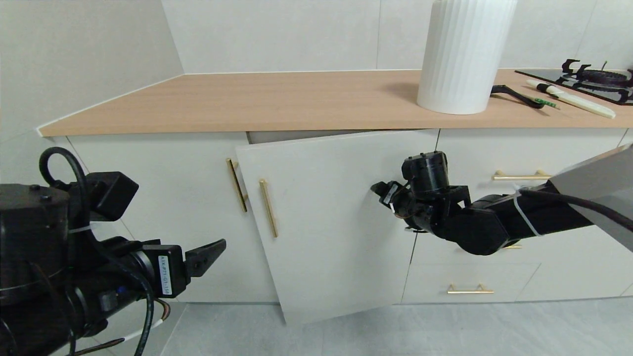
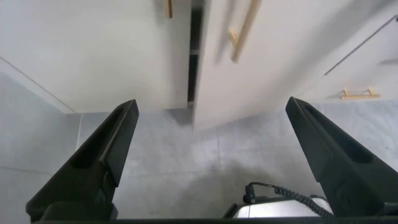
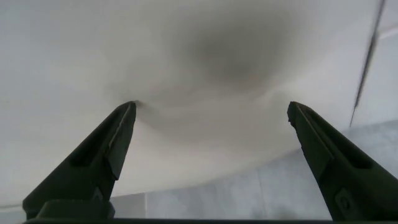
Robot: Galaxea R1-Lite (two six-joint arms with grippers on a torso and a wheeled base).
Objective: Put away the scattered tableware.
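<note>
**Tableware on the countertop, both grippers open and empty**

A white label (image 1: 164, 275) with dark print is fixed just behind the fingers of the left gripper (image 2: 211, 104). The print itself is not reproduced here.

The fingers of the left gripper are spread wide and nothing is held between them. Beyond their tips the grey floor (image 2: 186, 162) and the lower edge of a cabinet door (image 1: 336, 222) that stands ajar are seen, with its brass handle (image 1: 268, 207).

The fingers of the right gripper (image 3: 211, 106) are likewise spread wide with nothing gripped. The pale face of the door lies close before their tips, but contact cannot be judged.

The tableware is found on the wooden countertop (image 1: 247, 99), well above the right gripper's fingers and further to the robot's right. A black-handled utensil (image 1: 517, 95) lies just beside a white ribbed cylinder (image 1: 462, 54). A long cream-coloured utensil (image 1: 576, 99) with a dark band near one end is laid next to it, beside the hob (image 1: 593, 79).
</note>
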